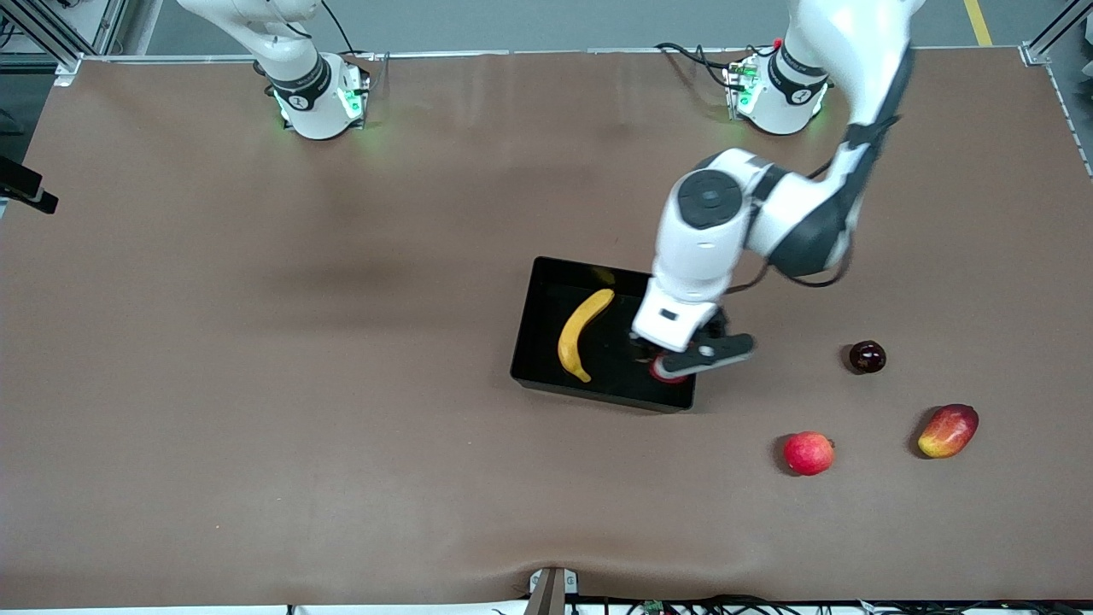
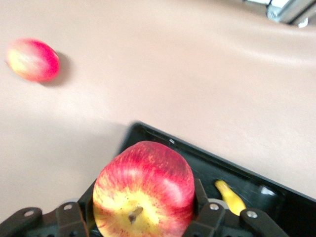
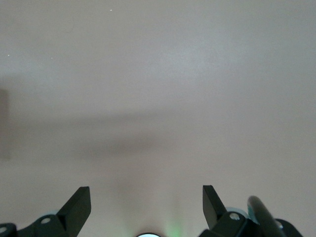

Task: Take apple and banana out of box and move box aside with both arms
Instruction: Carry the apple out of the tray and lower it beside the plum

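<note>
The black tray lies mid-table with the yellow banana in it. My left gripper is over the tray's corner nearest the front camera, at the left arm's end. It is shut on the red apple with yellowish streaks, of which only a red rim shows in the front view. The left wrist view also shows the tray's wall and the banana's tip. My right gripper is open and empty above bare table; only its finger shows at the left edge of the front view.
On the table toward the left arm's end lie a pinkish-red apple, an oval red-orange mango and a small dark red fruit. The left wrist view shows one red fruit on the table; I cannot tell which.
</note>
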`<action>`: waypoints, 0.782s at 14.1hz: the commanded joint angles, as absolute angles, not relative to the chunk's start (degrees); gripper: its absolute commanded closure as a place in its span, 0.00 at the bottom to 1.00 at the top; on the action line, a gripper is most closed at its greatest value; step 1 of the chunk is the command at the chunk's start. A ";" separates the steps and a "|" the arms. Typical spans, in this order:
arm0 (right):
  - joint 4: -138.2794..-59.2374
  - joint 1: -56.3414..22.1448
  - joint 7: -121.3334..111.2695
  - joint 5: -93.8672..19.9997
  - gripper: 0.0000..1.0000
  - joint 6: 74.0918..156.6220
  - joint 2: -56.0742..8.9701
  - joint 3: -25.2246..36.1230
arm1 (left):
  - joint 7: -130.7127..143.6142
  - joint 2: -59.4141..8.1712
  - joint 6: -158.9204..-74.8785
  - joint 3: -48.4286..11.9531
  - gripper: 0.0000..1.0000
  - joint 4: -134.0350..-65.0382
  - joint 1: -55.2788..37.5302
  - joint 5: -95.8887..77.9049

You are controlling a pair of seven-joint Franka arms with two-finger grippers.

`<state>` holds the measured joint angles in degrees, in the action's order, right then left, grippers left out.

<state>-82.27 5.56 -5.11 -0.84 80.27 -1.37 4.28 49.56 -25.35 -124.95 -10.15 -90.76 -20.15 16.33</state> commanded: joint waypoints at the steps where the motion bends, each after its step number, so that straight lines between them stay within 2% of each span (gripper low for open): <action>1: -82.18 7.03 -5.01 -0.88 0.00 80.07 -1.32 3.25 | 38.81 -22.59 -120.69 -10.64 1.00 -91.58 -15.05 14.77; 3: -82.18 7.03 -4.92 -0.88 0.00 80.07 -1.32 3.25 | 30.97 -22.15 -117.44 -10.63 1.00 -92.02 -11.62 14.68; 6: -82.18 7.03 -4.92 -0.88 0.00 80.07 -1.32 3.25 | 25.68 -23.55 -117.16 -10.63 1.00 -93.34 -7.13 14.68; 11: -82.18 7.38 -4.92 -0.88 0.00 80.07 -1.32 3.25 | 24.87 -30.67 -122.23 -10.37 1.00 -95.52 -2.12 15.64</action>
